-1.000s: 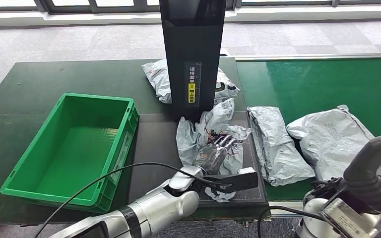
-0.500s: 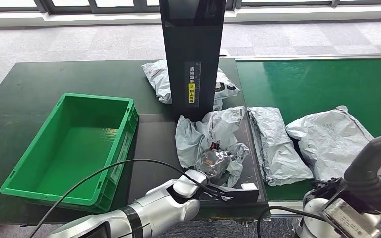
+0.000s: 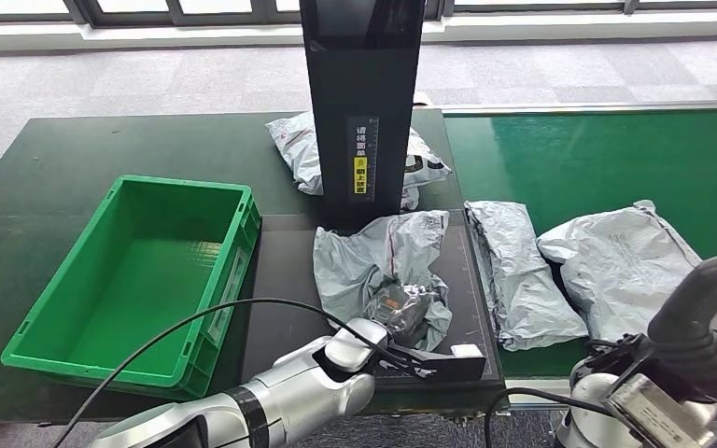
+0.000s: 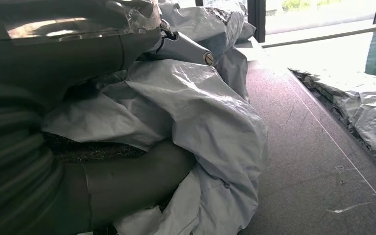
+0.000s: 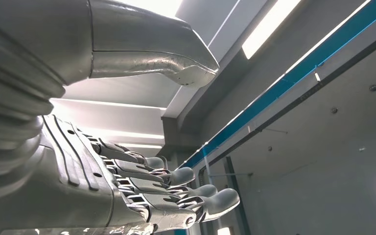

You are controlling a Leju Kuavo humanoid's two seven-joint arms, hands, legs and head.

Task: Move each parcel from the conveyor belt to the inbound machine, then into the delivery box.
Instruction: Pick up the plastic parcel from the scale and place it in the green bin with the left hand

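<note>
Left hand (image 3: pixel 401 313) grips the crumpled grey parcel (image 3: pixel 373 261), fingers buried in the folds at its near end. The left wrist view confirms it: thumb and fingers (image 4: pixel 127 181) wrap around bunched grey plastic (image 4: pixel 196 112). The parcel lies on the dark platform of the inbound machine (image 3: pixel 285 271), right in front of the machine's black upright column (image 3: pixel 362 103), its far edge touching the column base. The column carries a label with a yellow patch.

Right hand (image 5: pixel 176 191) is raised, palm empty, fingers spread and slightly curled, holding nothing; in the right wrist view it points at ceiling lights. In the head view the right arm (image 3: pixel 709 317) sits at the lower right corner.

The green delivery box (image 3: pixel 135 280) stands on the desk (image 3: pixel 56 168) left of the platform, touching its edge; no parcel inside. Two more grey parcels lie on the green conveyor belt (image 3: pixel 597 159): a narrow one (image 3: pixel 523 271) just beside the platform's right edge, and a wider one (image 3: pixel 621 266) beside that, near the right arm. Another grey parcel (image 3: pixel 303 149) lies behind the column, partly hidden by it. A black cable (image 3: pixel 196 327) loops from the left arm (image 3: pixel 280 401) over the near corner of the box.
</note>
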